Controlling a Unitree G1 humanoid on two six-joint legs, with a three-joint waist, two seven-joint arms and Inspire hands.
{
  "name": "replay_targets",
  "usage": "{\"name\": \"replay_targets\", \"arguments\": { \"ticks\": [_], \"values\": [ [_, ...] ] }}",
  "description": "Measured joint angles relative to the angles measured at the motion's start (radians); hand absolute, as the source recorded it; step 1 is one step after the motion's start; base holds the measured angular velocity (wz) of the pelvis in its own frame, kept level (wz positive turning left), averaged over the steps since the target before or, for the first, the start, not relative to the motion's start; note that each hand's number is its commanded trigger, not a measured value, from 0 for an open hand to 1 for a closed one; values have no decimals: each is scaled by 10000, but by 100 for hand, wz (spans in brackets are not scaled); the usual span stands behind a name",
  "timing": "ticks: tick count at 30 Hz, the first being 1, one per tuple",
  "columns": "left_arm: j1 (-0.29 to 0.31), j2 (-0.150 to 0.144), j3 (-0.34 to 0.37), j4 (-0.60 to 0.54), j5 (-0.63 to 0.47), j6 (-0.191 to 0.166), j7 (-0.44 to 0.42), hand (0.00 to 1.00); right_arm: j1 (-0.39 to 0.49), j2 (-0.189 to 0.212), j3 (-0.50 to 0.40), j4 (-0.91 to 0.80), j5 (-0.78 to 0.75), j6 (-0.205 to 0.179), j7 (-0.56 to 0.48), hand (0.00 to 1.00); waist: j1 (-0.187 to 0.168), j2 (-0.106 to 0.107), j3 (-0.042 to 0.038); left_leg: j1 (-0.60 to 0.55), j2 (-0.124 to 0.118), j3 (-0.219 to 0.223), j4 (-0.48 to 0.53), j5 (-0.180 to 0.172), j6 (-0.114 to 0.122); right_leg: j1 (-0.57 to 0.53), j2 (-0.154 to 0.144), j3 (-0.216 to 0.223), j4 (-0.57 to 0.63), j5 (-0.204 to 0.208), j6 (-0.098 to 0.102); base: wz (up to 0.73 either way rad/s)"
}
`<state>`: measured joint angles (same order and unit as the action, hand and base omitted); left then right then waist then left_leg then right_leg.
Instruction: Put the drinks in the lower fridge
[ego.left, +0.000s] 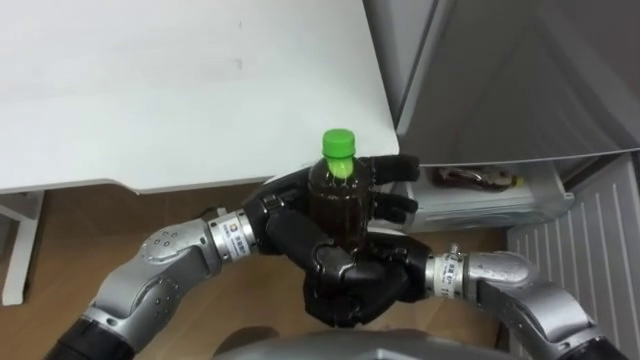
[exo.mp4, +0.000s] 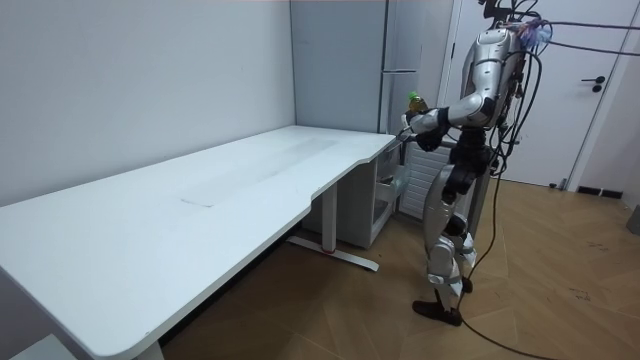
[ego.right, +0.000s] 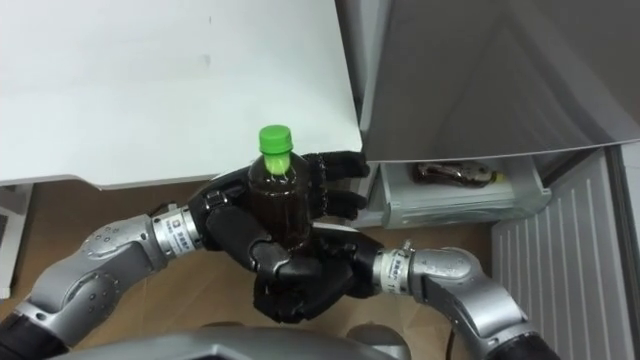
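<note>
In the left eye view a dark drink bottle (ego.left: 338, 205) with a green cap (ego.left: 339, 143) is held upright before the robot, just off the corner of the white desk (ego.left: 200, 90). The left hand (ego.left: 285, 215) has its fingers (ego.left: 395, 170) curled round the back of the bottle. The right hand (ego.left: 350, 285) is curled underneath and cups the base. To the right is the grey fridge (ego.left: 500, 80). Below its upper door a pale bin (ego.left: 495, 208) holds a brown packet (ego.left: 470, 180), and beside it is what looks like the ribbed inside of the open lower door (ego.left: 570, 255). The right eye view shows the same two-handed clasp, with the bottle between the desk corner and the fridge. In the room view the robot stands upright at the desk's far end, facing the fridge, and the bottle is well above the open lower compartment (exo.mp4: 388, 195). The step in hand appears to be passing the drink from the left hand to the right. The next move likely calls for the left hand to let go and draw away, leaving the bottle in the right hand.
</note>
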<state>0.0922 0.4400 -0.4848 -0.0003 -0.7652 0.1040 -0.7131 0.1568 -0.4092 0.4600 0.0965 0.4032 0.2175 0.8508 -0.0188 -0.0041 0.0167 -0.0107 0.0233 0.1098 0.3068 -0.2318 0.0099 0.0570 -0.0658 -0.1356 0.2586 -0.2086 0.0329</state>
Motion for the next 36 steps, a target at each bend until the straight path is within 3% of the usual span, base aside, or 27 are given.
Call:
{"name": "replay_targets", "arguments": {
  "ticks": [5,14,19,23,25,32,36],
  "values": [
    [0,-211,96,-2,1,-2,266,0,10,81,-6,226,290,-118,-88,100,2,70,-14,36,1,-45,-16,-4,-3,122,7,-36,-18,0,0,2],
    [40,-297,591,-766,157,-6,475,0,87,366,-277,234,450,-527,-80,100,-3,71,-19,9,-1,-51,13,-4,-2,99,2,-31,-7,2,-3,0],
    [276,-346,1602,-2233,168,-42,789,0,293,455,-585,222,535,-637,-4,100,67,70,-26,79,5,-32,-22,-3,-2,99,-5,-29,-4,2,-3,0],
    [201,-647,2302,-2938,-356,-594,961,0,544,462,-885,487,812,-645,-161,100,300,46,-33,226,3,-64,-56,0,-2,198,-18,-24,-6,1,-1,-2],
    [182,-805,2691,-3246,-745,-1049,1145,0,862,460,-1176,539,792,-644,-348,100,523,36,-28,397,-2,-61,-120,0,-3,320,-20,-22,-30,-1,2,0],
    [186,-1120,3777,-3950,-575,-1457,1674,0,1319,560,-2149,418,616,-647,-409,100,823,60,-29,465,-14,-58,-174,0,-5,397,-11,-40,-70,-1,2,0],
    [232,-1184,4747,-4248,-473,-1783,2021,0,1607,689,-2614,421,494,-732,-414,100,1073,120,-4,765,-23,-40,-364,7,-19,739,4,-50,-217,-1,3,0]
  ]
}}
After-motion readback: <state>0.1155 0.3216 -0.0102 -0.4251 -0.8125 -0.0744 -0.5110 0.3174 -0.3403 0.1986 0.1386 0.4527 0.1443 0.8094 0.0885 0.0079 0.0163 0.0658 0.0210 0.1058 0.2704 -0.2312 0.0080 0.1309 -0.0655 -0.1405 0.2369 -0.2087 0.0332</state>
